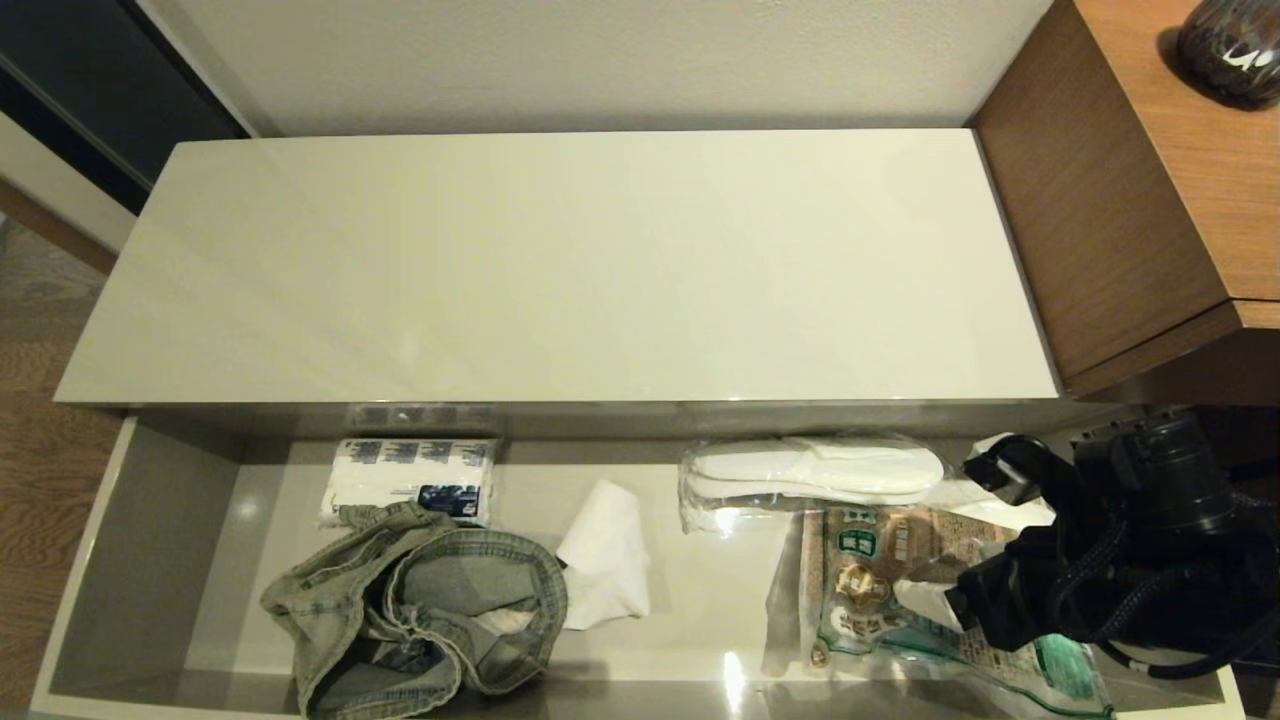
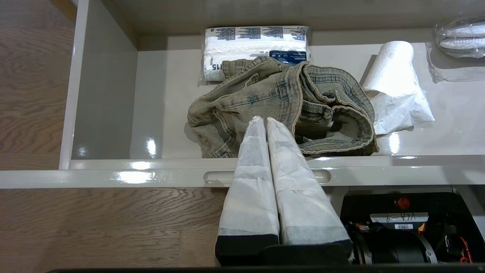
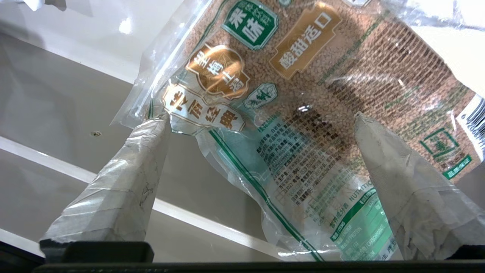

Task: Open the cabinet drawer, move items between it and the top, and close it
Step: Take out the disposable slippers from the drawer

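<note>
while the cabinet drawer (image 1: 150, 560) stands pulled fully out below the top (image 1: 560, 270), its long axis runs left to right across the head view, parallel to the cream slab above it. the wrapped white slippers (image 1: 815, 470) lie in the right half of the drawer near its back wall, flat, their length along the drawer's long axis, with toes toward the right. the denim garment (image 1: 420, 600) sits crumpled in the left half near the front edge, its open waistband facing right; behind it and touching it lies a blue-and-white paper pack (image 1: 410, 478), and just beside it on the right a white tissue roll (image 1: 605, 555). the right gripper (image 3: 261, 125) hangs over the brown-and-green food packet (image 1: 880, 590) at the drawer's right end, its fingers (image 3: 125, 178) spread wide, one tip at the packet's edge, nothing pinched. the left gripper (image 2: 263, 121) hangs in front of the drawer's front, fingers pressed together, pointing toward the denim.
</note>
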### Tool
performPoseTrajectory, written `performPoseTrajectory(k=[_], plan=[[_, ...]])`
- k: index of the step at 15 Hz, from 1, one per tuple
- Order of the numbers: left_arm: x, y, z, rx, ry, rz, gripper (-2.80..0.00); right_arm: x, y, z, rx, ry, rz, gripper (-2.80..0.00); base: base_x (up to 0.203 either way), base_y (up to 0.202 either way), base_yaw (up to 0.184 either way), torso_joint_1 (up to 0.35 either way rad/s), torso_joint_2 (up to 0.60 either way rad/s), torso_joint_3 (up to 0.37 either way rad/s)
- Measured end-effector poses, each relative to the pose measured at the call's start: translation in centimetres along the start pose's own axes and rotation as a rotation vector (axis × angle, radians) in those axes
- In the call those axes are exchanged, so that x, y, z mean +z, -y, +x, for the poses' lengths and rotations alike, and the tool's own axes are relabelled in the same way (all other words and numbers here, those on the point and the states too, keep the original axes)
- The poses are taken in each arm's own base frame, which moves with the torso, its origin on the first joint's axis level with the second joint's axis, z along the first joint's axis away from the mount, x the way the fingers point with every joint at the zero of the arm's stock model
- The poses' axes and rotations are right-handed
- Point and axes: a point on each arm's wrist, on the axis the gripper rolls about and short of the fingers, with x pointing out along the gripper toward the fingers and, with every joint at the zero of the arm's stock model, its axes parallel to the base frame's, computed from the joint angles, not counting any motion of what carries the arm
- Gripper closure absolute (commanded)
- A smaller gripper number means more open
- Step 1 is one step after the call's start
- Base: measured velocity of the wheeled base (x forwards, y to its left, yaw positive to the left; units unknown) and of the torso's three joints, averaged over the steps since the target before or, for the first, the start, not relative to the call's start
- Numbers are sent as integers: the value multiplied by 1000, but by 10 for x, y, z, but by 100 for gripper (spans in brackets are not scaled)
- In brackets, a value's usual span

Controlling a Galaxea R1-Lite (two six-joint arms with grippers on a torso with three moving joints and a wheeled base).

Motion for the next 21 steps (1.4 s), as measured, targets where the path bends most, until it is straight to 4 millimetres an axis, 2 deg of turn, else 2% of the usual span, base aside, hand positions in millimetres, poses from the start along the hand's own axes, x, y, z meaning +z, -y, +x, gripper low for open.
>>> performPoseTrajectory(k=[11,17,21], plan=[[0,0,0,0,0,0,0,-1,1,4,-3,-14,20,-280,0,0,0,0,0,0],[0,0,0,0,0,0,0,1,1,22,2,-4,54,-280,0,0,0,0,0,0],[0,0,0,1,0,0,0,-2,1,27,5,-25,58,-280,0,0,0,0,0,0]])
